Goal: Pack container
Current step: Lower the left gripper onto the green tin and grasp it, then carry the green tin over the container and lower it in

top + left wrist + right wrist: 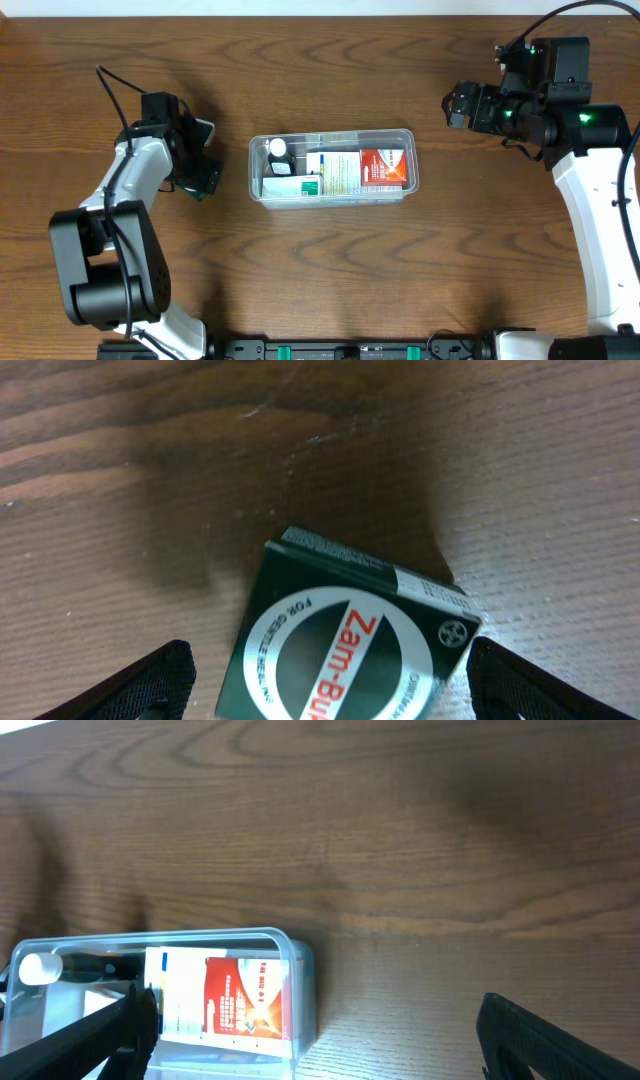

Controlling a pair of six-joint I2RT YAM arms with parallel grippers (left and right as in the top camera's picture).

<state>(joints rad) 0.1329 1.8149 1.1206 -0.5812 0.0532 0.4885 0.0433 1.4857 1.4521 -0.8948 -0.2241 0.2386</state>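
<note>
The clear plastic container (pixel 254 172) lies in the middle of the table. It holds a red-and-white box (pixel 383 168), a green-and-white box (pixel 318 180) and a small white-capped bottle (pixel 277 150). My left gripper (pixel 200 168) is left of the container, low over a dark green Zam-Buk box (pixel 350 645) that lies flat on the table. In the left wrist view the gripper (pixel 335 695) is open, a finger on each side of the box and apart from it. My right gripper (pixel 458 105) is open and empty, up right of the container (pixel 296 955). The red-and-white box (pixel 245 1000) shows through the container's end wall.
Bare wooden tabletop (pixel 330 270) surrounds the container. The left arm's black base (pixel 105 270) stands at the front left, and the right arm's white link (pixel 600 230) runs down the right edge.
</note>
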